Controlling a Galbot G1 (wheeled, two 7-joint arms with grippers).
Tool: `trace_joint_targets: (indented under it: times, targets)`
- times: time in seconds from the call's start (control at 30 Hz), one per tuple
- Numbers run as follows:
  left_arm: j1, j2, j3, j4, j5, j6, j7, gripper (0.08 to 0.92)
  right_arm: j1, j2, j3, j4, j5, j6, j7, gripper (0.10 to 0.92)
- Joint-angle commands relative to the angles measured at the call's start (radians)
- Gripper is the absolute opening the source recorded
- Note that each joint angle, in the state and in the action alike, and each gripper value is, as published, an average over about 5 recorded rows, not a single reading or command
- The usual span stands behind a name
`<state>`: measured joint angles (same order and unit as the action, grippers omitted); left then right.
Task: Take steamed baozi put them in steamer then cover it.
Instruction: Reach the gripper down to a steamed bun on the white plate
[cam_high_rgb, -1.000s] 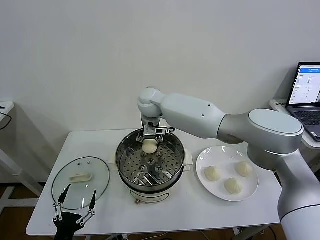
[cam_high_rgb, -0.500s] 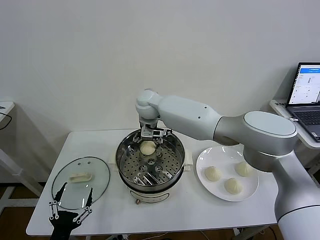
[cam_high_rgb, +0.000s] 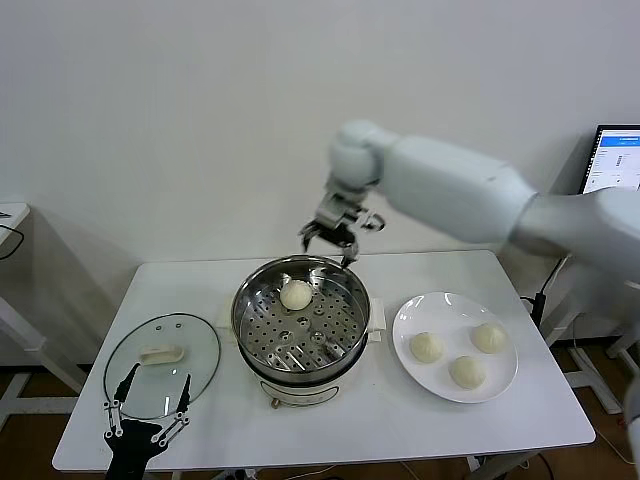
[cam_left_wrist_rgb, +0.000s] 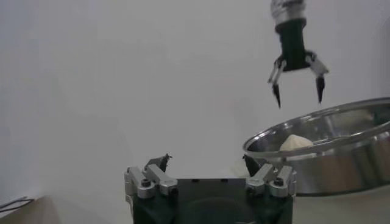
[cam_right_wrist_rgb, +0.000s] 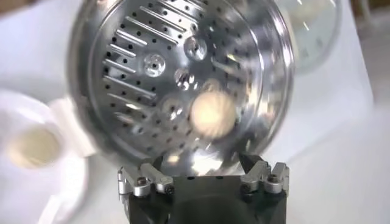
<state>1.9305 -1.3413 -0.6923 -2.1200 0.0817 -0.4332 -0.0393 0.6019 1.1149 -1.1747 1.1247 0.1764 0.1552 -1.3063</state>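
One baozi (cam_high_rgb: 296, 294) lies on the perforated tray at the back of the steel steamer (cam_high_rgb: 243, 325). My right gripper (cam_high_rgb: 328, 250) hangs open and empty above the steamer's back rim, clear of that bun. In the right wrist view the bun (cam_right_wrist_rgb: 213, 114) sits in the steamer (cam_right_wrist_rgb: 140, 73) beyond the open gripper (cam_right_wrist_rgb: 203, 161). Three more baozi (cam_high_rgb: 427, 347) rest on the white plate (cam_high_rgb: 455, 305) to the right. The glass cover (cam_high_rgb: 190, 345) lies flat at the left. My left gripper (cam_high_rgb: 160, 378) is open over the cover's near edge.
A laptop (cam_high_rgb: 612, 170) stands on a side table at the far right. The table's front edge runs close under my left gripper. The left wrist view shows the steamer's rim (cam_left_wrist_rgb: 341, 131) and the right gripper (cam_left_wrist_rgb: 297, 91) above it.
My right gripper opened, left the baozi on the tray, then rose up and to the right out of the steamer. The left gripper hardly moved.
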Motion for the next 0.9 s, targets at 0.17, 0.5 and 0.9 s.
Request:
trace_joint_targets:
  times: [0.17, 0.5, 0.9]
  targets:
    - [-0.006, 0.004, 0.004, -0.003, 0.004, 0.002, -0.002, 0.823, -0.024, -0.324, -0.238, 0.025, 0.233, -0.284, 0.065, 0.823]
    - [-0.008, 0.003, 0.005, 0.013, 0.006, -0.003, -0.005, 0.823, -0.216, -0.323, -0.240, 0.030, 0.183, -0.311, 0.194, 0.823]
    - [-0.016, -0.005, 0.012, 0.034, 0.009, -0.022, -0.006, 0.823, -0.277, -0.286, -0.214, 0.016, 0.162, -0.314, 0.283, 0.823]
